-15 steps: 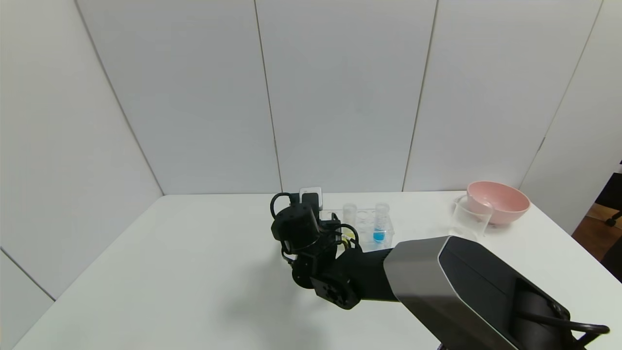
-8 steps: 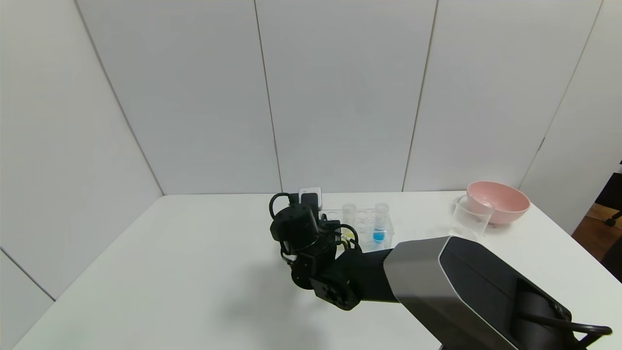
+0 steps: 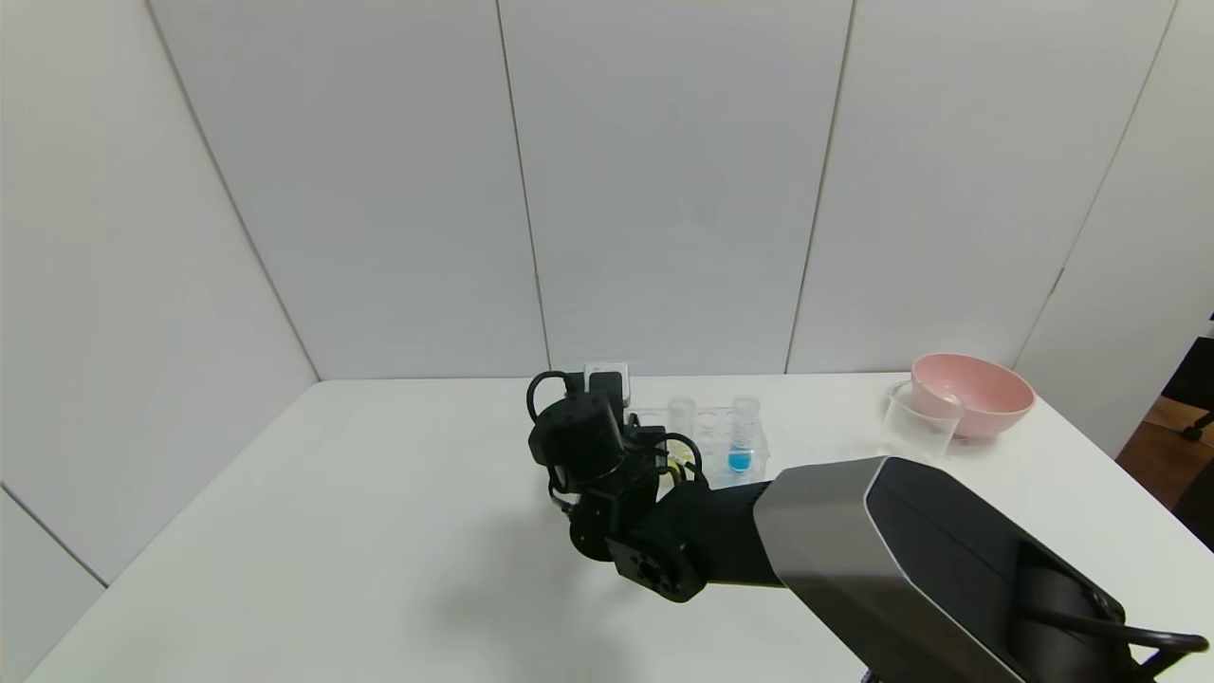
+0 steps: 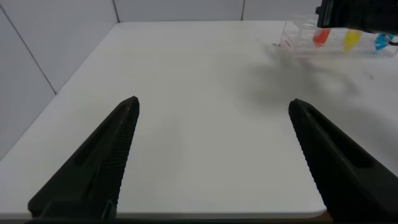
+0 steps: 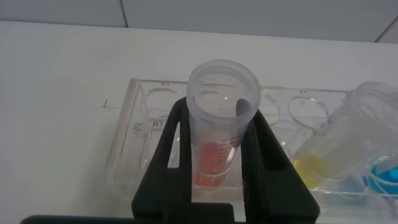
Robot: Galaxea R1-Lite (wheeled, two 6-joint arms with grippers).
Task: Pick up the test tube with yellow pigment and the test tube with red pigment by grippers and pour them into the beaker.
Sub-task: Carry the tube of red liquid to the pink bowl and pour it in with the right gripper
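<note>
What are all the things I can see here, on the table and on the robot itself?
Table: one, white, walled by grey panels.
Rack: one, clear, mid-table.
Red tube: one, red-orange liquid, in rack, gripped.
Yellow tube: one, in rack beside the red.
Blue tube: one, rack's right end.
Beaker: one, clear, far right.
Bowl: one, pink, behind beaker.
Right gripper: black, shut on red tube.
Left gripper: black, open, over bare table.

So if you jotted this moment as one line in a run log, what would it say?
right gripper: shut on red test tube in rack | yellow test tube: in rack | beaker: empty | left gripper: open, idle
</note>
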